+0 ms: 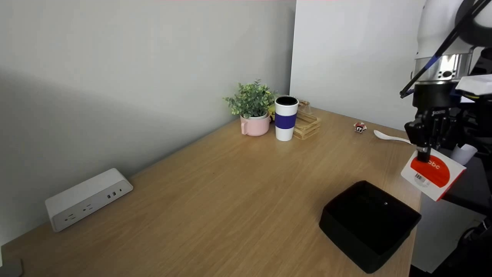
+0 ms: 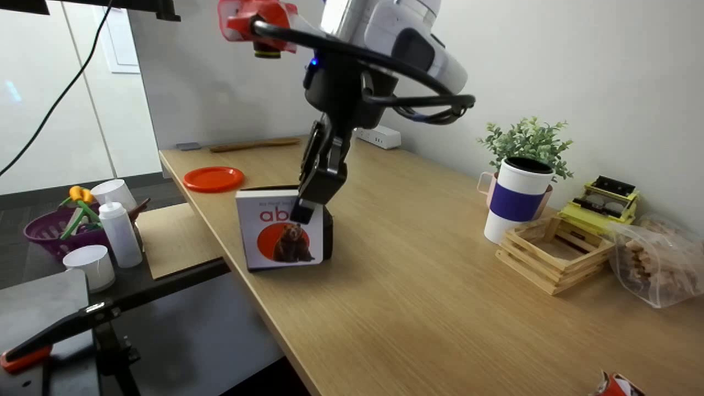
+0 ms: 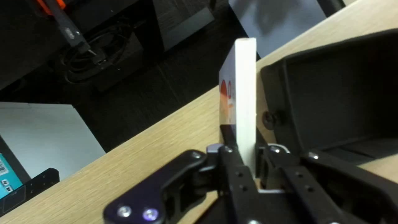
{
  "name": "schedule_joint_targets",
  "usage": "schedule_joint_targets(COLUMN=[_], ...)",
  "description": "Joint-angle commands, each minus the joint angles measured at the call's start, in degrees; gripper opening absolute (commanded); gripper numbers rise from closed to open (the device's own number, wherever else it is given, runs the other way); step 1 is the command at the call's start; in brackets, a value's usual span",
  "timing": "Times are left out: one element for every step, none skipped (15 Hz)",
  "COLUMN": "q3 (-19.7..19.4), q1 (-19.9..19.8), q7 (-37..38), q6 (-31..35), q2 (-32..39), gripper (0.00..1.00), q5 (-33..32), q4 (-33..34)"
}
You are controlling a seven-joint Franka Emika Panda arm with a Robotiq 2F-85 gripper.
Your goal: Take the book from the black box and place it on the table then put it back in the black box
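Observation:
My gripper [image 3: 244, 140] is shut on the book [image 3: 245, 102], whose white page edge stands between the two fingers in the wrist view. In both exterior views, the gripper [image 1: 424, 154] [image 2: 308, 206] holds the book [image 1: 436, 173] [image 2: 283, 236] by an edge, tilted and in the air. Its white cover with the red-orange shape faces outward. The black box [image 1: 346, 239] stands near the edge of the table [image 1: 230, 200]; its inside is dark and no object can be made out in it. The box [image 3: 289, 102] is right of the book in the wrist view. The book partly hides the box [image 2: 328, 234] in an exterior view.
A white-and-blue cup [image 1: 284, 123], a potted plant [image 1: 255, 123] and a wooden crate [image 2: 550, 258] stand by the wall. A white spoon [image 1: 392, 137], a red plate [image 2: 213, 180] and a white power strip [image 1: 89, 199] lie on the table.

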Motion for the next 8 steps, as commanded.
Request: schedule_joint_targets(q3=[0.58, 0.71, 0.84, 1.08, 1.26, 1.44, 1.57, 1.71], q1=[-0.11, 0.14, 0.42, 0.77, 0.95, 1.08, 1.08, 1.01], q7=[-2.91, -3.00, -3.23, -3.55, -3.88, -3.99, -3.69, -3.94], q6=[-4.97, -6.02, -7.44, -7.09, -6.35, -4.49, -3.17, -1.46], q2=[5.89, 7.03, 7.83, 8.13, 8.35, 8.19, 8.21, 8.08], gripper=[0.04, 0.04, 0.04, 0.04, 0.04, 0.04, 0.04, 0.04], q5=[-7.03, -9.58, -12.08, -13.60, -14.11, -13.65, -12.25, -9.98], q4=[4.43, 5.36, 6.28, 7.09, 7.61, 8.00, 8.58, 9.25])
